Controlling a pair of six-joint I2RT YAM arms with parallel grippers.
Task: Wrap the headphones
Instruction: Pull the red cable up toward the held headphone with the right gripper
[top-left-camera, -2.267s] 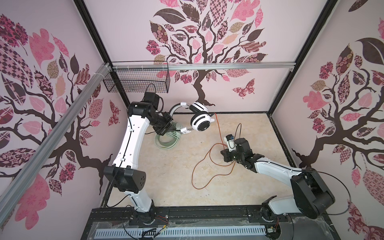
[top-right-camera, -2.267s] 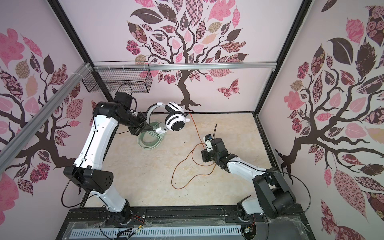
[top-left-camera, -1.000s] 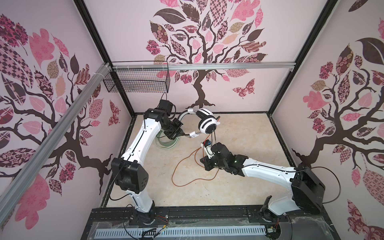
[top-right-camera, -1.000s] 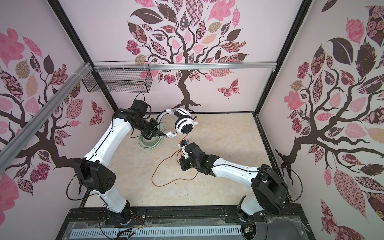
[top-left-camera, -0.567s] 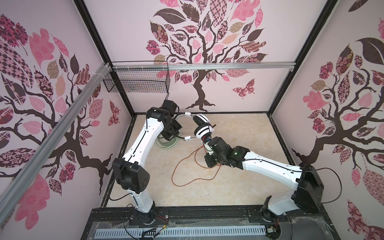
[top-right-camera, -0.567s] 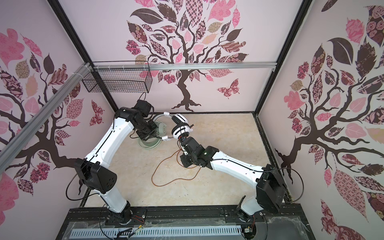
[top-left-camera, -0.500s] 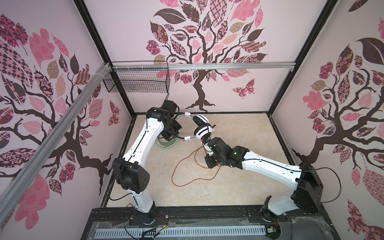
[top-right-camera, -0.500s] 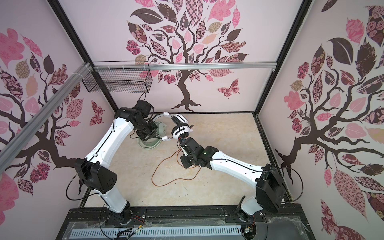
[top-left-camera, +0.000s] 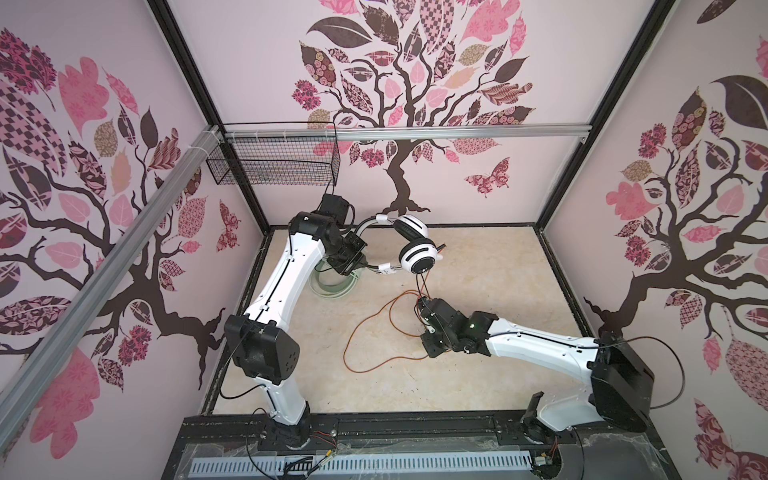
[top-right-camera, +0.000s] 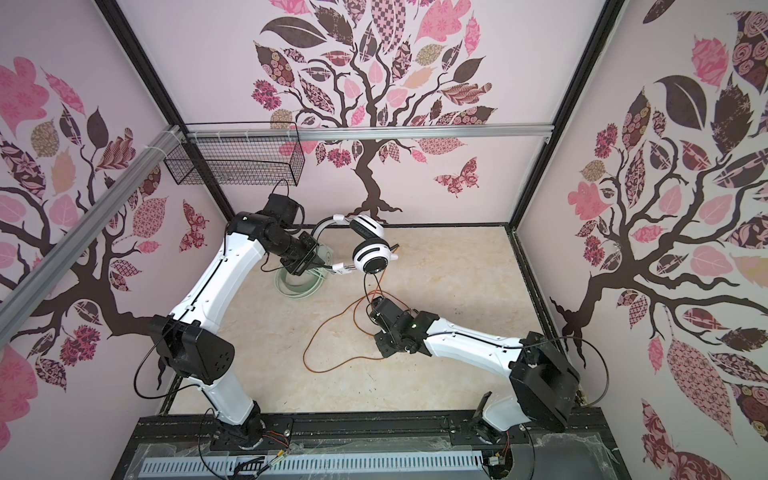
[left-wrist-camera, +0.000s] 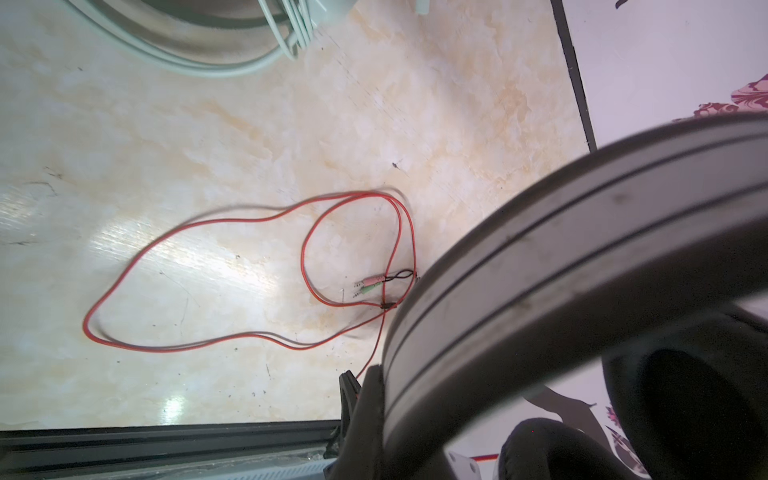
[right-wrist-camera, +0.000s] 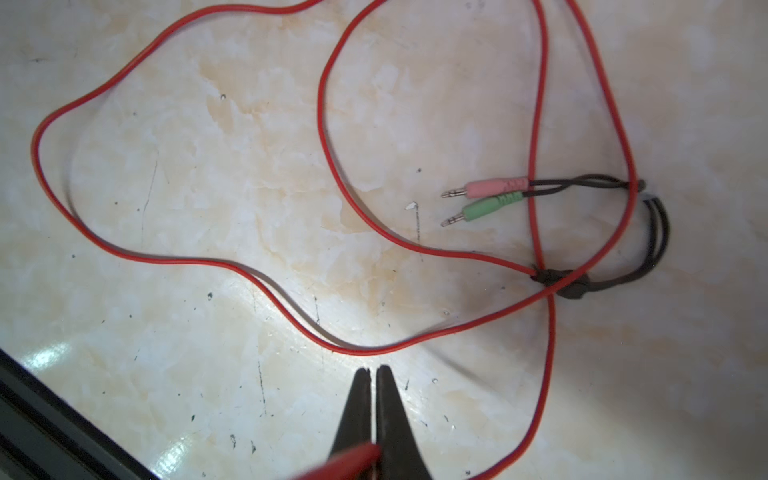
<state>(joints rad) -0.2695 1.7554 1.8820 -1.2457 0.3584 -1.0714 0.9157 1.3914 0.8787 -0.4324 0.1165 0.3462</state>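
The white-and-black striped headphones (top-left-camera: 417, 257) hang above the table near the back wall. My left gripper (top-left-camera: 360, 266) is shut on their thin band (top-left-camera: 376, 220). In the left wrist view the grey headband crosses the right half of the frame and hides all but one finger (left-wrist-camera: 348, 388). Their orange-red cord (top-left-camera: 374, 332) drops from the cup to my right gripper (top-left-camera: 420, 304), then loops on the table. My right gripper (right-wrist-camera: 374, 370) is shut, the cord (right-wrist-camera: 353, 459) pinched deep between its jaws. The mint-green headphones (top-left-camera: 332, 286) lie under the left arm, cord coiled.
The cord's pink and green plugs (right-wrist-camera: 486, 197) lie on the table inside the loops. A black wire basket (top-left-camera: 274, 166) hangs on the back wall at the left. A black frame edge (top-left-camera: 374, 428) borders the table front.
The headphones have turned in the left gripper, so one cup now faces the top camera. The right gripper has drawn back a little from the cup toward the table front with the cord.
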